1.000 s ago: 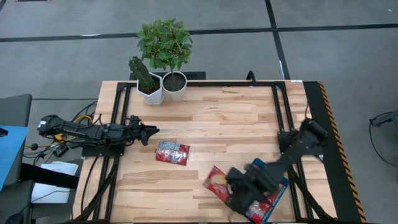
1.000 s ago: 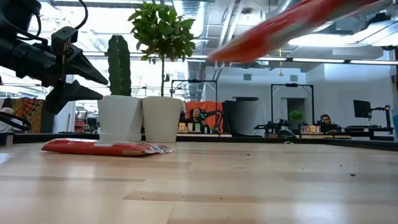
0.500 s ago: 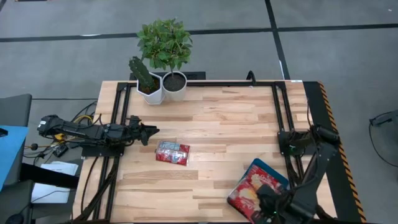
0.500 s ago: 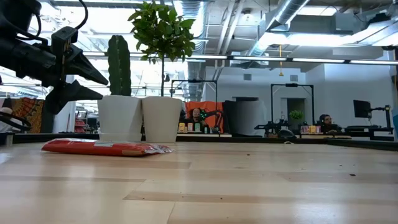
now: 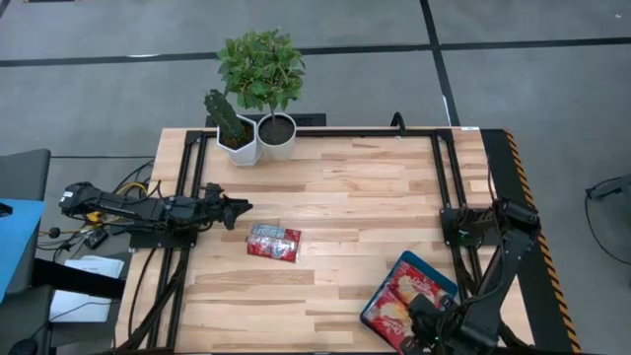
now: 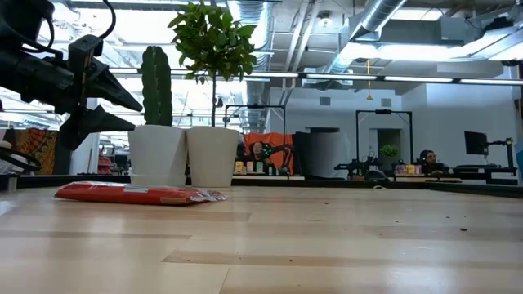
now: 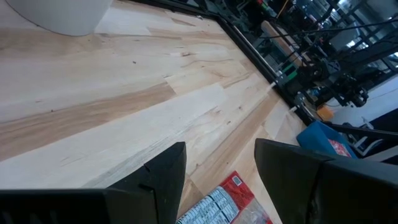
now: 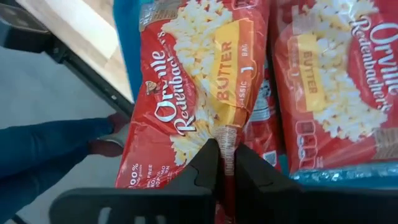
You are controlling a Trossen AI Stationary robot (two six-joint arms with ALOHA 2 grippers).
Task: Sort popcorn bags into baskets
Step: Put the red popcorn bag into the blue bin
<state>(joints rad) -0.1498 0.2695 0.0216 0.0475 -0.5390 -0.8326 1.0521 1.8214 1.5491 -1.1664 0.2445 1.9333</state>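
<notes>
A teal-blue tray [image 5: 413, 264] sits at the table's near right corner with red popcorn bags [image 8: 336, 81] in it. My right gripper [image 5: 426, 330] is over the tray's near side, shut on the top bag [image 8: 186, 87]. One more popcorn bag [image 5: 273, 242] lies flat on the table left of centre, also seen in the low view [image 6: 135, 193] and the left wrist view [image 7: 225, 200]. My left gripper [image 5: 237, 207] hovers open just left of that bag, above the table [image 6: 122, 102]. My right gripper pinches a narrow raised strip of the top bag's red wrapper [image 8: 227, 135], just below the yellow BUTTER label, between its two fingers [image 8: 208, 163]. The bag lies face up over the tray, on other bags.
Two white pots with a cactus and a leafy plant [image 5: 258, 133] stand at the far edge. Black frame rails [image 5: 441, 177] run along both sides. In the right wrist view a person's blue trouser leg and a shoe [image 8: 109, 127] show beyond the table's near edge.
My right gripper has carried its bag from above the table left of the tray toward the near right corner and down over the tray, where the bag now lies on the others. In the last half second it has moved only a little.
</notes>
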